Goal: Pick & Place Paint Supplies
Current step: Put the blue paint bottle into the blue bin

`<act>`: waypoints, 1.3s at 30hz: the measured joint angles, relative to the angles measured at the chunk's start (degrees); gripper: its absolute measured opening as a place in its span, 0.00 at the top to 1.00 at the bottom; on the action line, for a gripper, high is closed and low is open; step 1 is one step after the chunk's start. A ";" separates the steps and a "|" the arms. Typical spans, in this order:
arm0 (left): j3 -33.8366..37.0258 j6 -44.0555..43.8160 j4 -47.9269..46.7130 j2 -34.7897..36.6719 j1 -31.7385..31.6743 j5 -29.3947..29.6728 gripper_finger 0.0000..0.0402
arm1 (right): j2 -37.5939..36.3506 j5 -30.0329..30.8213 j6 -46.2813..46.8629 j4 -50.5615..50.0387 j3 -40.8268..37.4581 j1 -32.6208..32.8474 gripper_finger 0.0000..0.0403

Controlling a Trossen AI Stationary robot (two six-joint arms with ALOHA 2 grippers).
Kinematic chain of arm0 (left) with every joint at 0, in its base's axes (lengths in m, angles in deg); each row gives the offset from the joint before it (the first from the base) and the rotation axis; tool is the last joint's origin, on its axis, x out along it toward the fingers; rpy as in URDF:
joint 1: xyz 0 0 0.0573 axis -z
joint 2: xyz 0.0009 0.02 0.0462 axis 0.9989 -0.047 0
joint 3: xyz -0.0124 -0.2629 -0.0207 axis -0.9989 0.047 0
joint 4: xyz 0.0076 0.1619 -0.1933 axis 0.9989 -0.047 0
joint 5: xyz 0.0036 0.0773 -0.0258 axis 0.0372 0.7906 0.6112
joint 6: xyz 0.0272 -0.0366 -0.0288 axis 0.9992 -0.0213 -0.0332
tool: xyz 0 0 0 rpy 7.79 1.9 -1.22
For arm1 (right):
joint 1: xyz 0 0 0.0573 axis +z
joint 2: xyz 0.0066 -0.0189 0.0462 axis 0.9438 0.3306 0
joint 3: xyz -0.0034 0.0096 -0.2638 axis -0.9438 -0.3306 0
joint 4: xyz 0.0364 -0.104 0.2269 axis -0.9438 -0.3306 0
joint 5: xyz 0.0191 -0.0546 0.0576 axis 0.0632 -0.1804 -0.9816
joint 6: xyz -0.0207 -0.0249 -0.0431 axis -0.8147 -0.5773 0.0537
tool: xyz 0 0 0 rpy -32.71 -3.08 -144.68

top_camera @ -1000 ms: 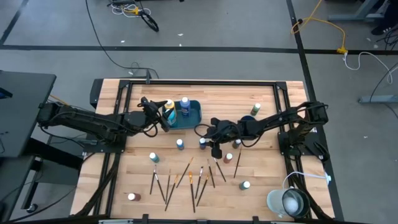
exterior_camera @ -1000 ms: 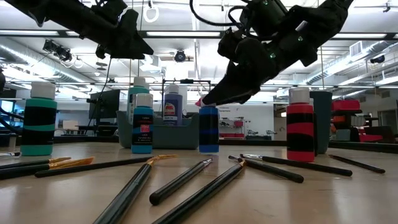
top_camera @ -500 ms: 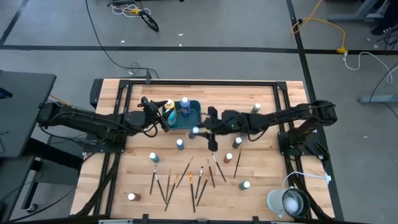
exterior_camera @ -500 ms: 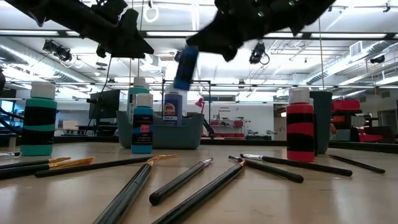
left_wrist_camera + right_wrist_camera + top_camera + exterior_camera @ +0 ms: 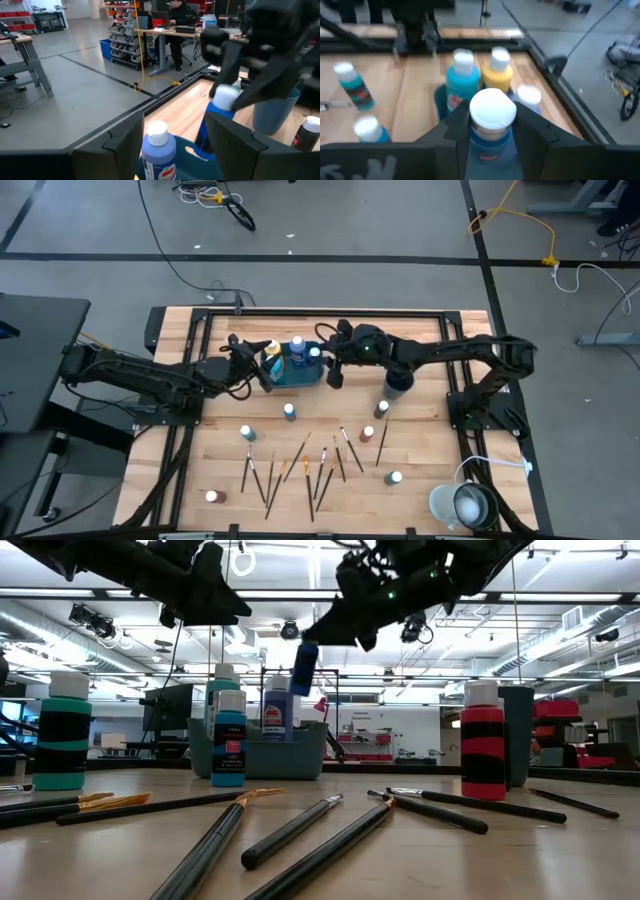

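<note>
Since the earlier high view, the right gripper (image 5: 322, 363) has been carried from the middle of the table up toward the upper centre of the frame, and the blue paint bottle (image 5: 314, 356) has been lifted off the wood with it. The bottle is now clamped between the right gripper's fingers and is held in the air, tilted, over the right-hand end of the teal tray (image 5: 310, 377); in the low view it is seen hanging above the tray's rim (image 5: 303, 667).

Inside the tray, a yellow bottle (image 5: 272, 352) and a purple-blue bottle (image 5: 296, 350) are stood upright, side by side.

The left gripper (image 5: 262, 370) is held at the tray's left end, just beside the yellow bottle, with its jaws spread wide and nothing between them.

In the lower half of the high view, loose paintbrushes (image 5: 305, 465) are scattered over the table (image 5: 420, 445), with further white-capped bottles spread around them. A dark blue cup (image 5: 398, 383) is stood right of the tray.
</note>
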 joint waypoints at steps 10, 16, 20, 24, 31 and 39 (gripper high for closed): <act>-0.02 0.65 0.69 0.00 0.00 0.00 0.45 | 6.52 0.08 1.50 1.91 -0.03 -3.74 0.70; -0.02 0.74 0.67 0.00 -0.02 0.02 0.45 | 9.88 -1.26 2.90 3.74 -0.07 -4.93 0.70; -0.02 0.88 0.63 0.00 -0.02 0.01 0.45 | 11.79 -1.28 2.93 5.13 -0.07 -5.08 0.70; -0.02 0.94 0.64 0.00 -0.02 0.00 0.45 | 13.00 -1.29 2.92 5.19 -0.05 -5.21 0.70; -0.02 1.80 0.63 0.00 -0.02 0.02 0.45 | 12.92 0.10 2.77 4.98 -0.07 -5.33 0.70; -0.02 1.79 0.64 0.00 -0.02 0.02 0.45 | 12.92 0.17 2.79 4.12 -0.07 -5.73 0.70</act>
